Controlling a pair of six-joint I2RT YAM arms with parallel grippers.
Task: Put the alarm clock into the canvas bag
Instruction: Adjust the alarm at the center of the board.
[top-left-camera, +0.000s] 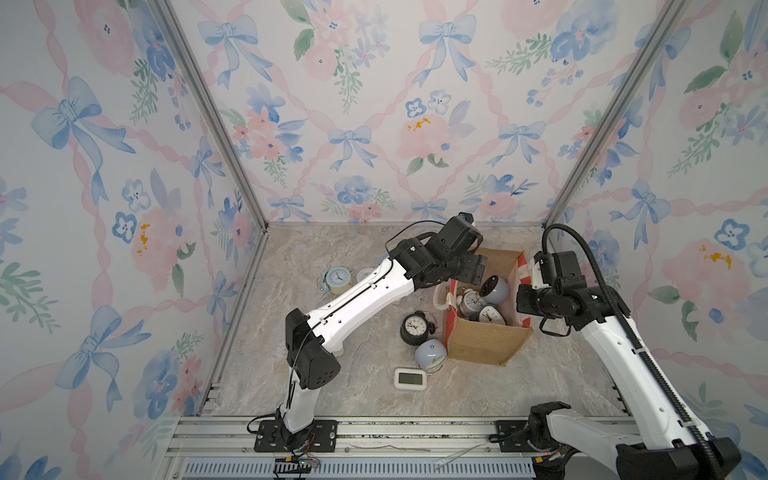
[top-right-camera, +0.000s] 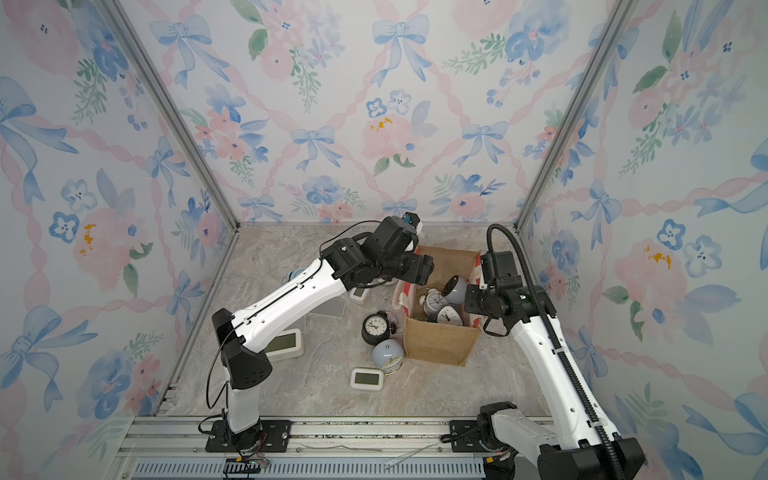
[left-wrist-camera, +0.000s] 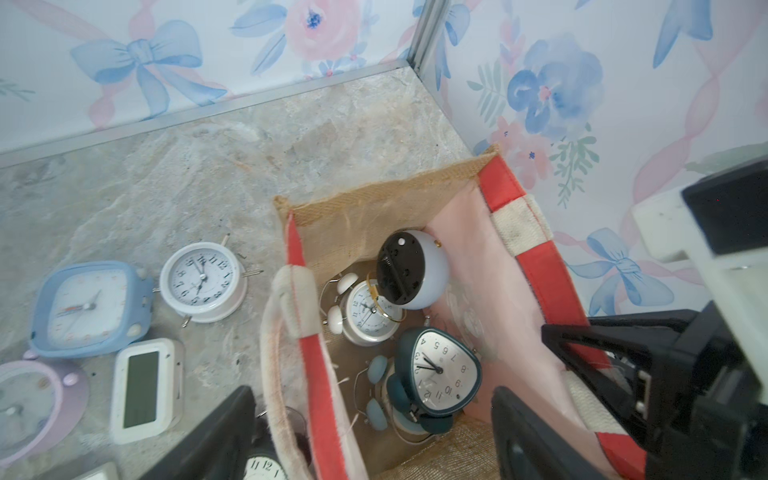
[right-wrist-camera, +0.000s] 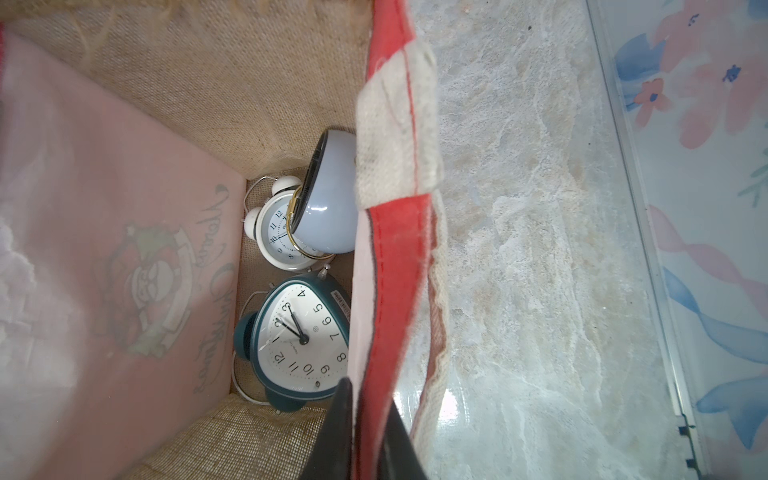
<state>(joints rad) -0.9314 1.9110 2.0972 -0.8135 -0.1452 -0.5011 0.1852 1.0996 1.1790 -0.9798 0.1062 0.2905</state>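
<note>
The canvas bag (top-left-camera: 484, 343) (top-right-camera: 436, 345) stands open at the right of the marble table. Inside it lie four alarm clocks: a pale blue dome clock (left-wrist-camera: 424, 270) (right-wrist-camera: 328, 208) showing its black back, a white twin-bell clock (left-wrist-camera: 365, 316) under it, a teal rounded-triangle clock (left-wrist-camera: 438, 370) (right-wrist-camera: 299, 336), and one with light blue bells partly under the teal one. My left gripper (left-wrist-camera: 374, 449) (top-left-camera: 478, 266) hangs open and empty over the bag's left rim. My right gripper (right-wrist-camera: 365, 432) (top-left-camera: 524, 305) is shut on the bag's red side panel (right-wrist-camera: 395, 291), pinching its upper edge.
Loose clocks lie left of the bag: a black twin-bell clock (top-left-camera: 413, 328), a pale blue dome (top-left-camera: 430, 353), a white digital one (top-left-camera: 410, 378) and a blue round one (top-left-camera: 337, 279). The left wrist view also shows a white round clock (left-wrist-camera: 201, 282) and a blue square clock (left-wrist-camera: 89, 307). Walls enclose three sides.
</note>
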